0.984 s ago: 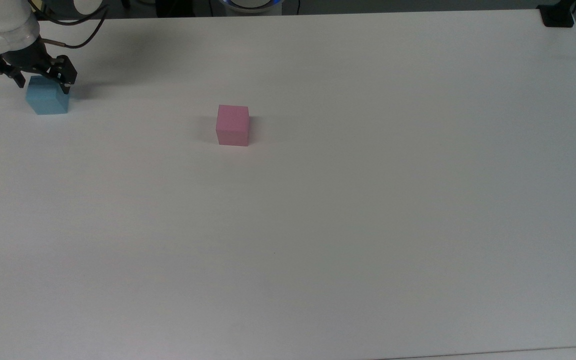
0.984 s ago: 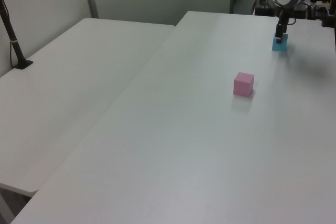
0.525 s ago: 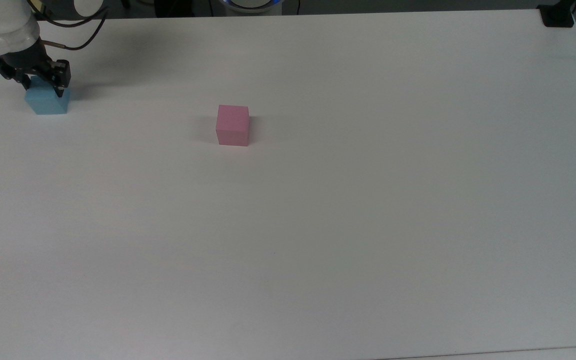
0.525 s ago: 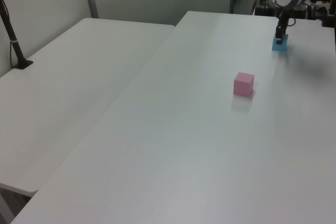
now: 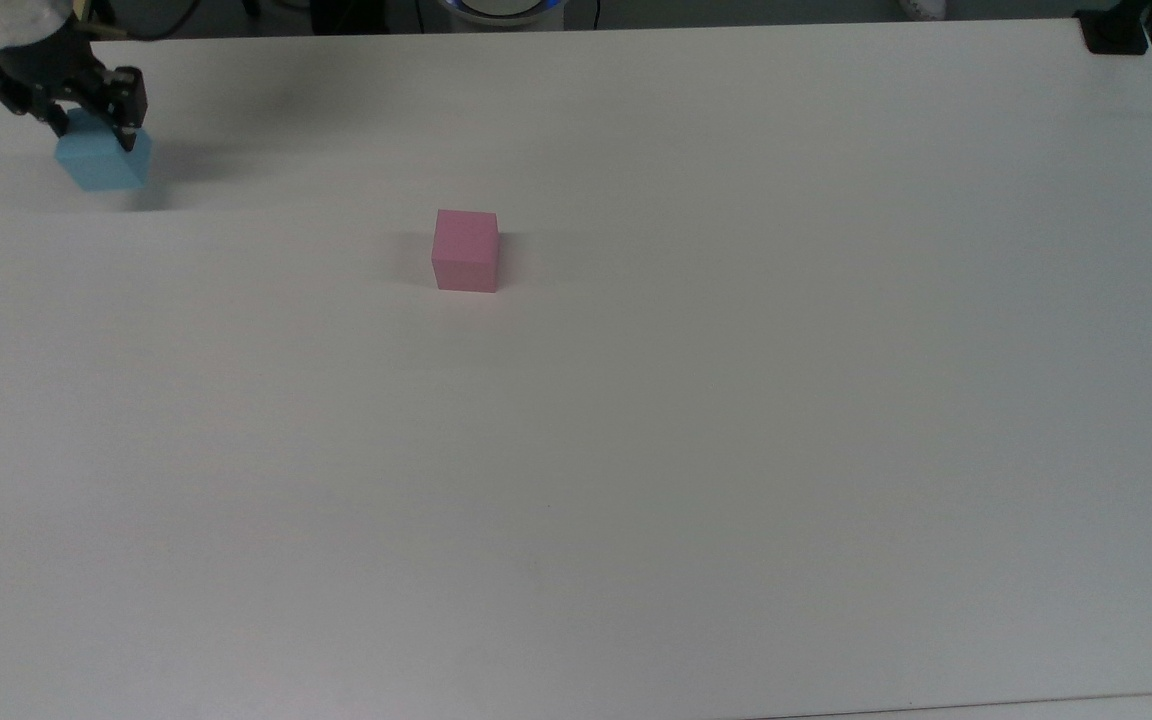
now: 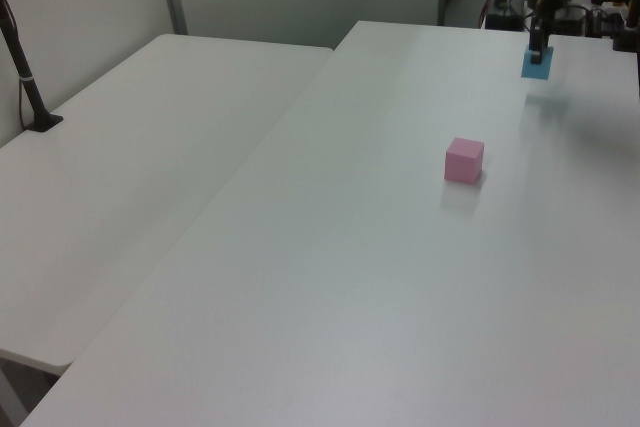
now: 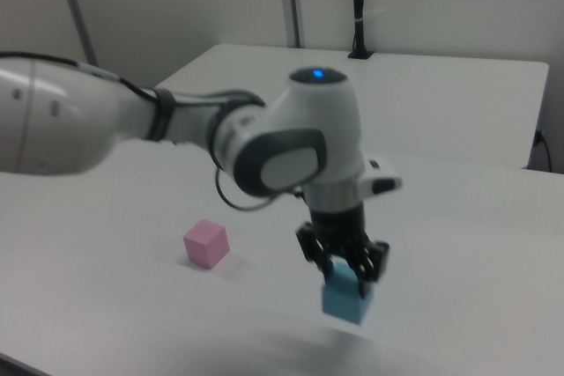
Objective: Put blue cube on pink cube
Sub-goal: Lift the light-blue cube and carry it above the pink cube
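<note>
My gripper (image 5: pixel 91 128) is shut on the blue cube (image 5: pixel 103 163) at the far upper left of the top view, and the cube hangs a little above the table over its own shadow. The left view has the gripper (image 6: pixel 538 53) and blue cube (image 6: pixel 537 65) at the far right. In the right view the gripper (image 7: pixel 344 277) holds the blue cube (image 7: pixel 346 301) clear of the table. The pink cube (image 5: pixel 466 251) (image 6: pixel 464 160) (image 7: pixel 206 243) rests alone on the white table, well to the right of the blue cube in the top view.
The white table (image 5: pixel 636 450) stretches wide around the cubes. A black clamp base (image 5: pixel 1116 30) stands at its top right corner in the top view. A second white table (image 6: pixel 130 167) with a black post (image 6: pixel 25 77) adjoins it on the left view's left.
The gripper closed on the blue cube and has lifted it off the table; the cube now sits higher in the views. The pink cube has not moved.
</note>
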Controlling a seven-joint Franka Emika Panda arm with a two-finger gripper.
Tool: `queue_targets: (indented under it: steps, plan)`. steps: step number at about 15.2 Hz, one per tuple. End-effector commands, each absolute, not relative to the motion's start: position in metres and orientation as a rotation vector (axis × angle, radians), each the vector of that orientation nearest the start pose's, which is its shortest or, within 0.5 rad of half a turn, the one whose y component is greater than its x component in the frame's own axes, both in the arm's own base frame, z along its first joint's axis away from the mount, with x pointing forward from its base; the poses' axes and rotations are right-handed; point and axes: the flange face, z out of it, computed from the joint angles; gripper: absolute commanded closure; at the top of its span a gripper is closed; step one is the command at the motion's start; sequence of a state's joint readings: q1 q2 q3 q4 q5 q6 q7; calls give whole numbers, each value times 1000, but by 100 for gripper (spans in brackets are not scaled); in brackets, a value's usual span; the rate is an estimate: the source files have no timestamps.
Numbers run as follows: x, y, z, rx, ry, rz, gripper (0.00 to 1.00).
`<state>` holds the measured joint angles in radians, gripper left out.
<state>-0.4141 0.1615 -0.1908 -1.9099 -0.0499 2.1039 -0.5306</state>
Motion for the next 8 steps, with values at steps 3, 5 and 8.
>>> queue_targets:
  steps: [3,5,8]
  plan:
    - [515,-229,501,-3130,148,-56,40]
    - [530,-187,514,-3125,128,-47,40]
    - [546,-139,518,-3124,125,-59,40]
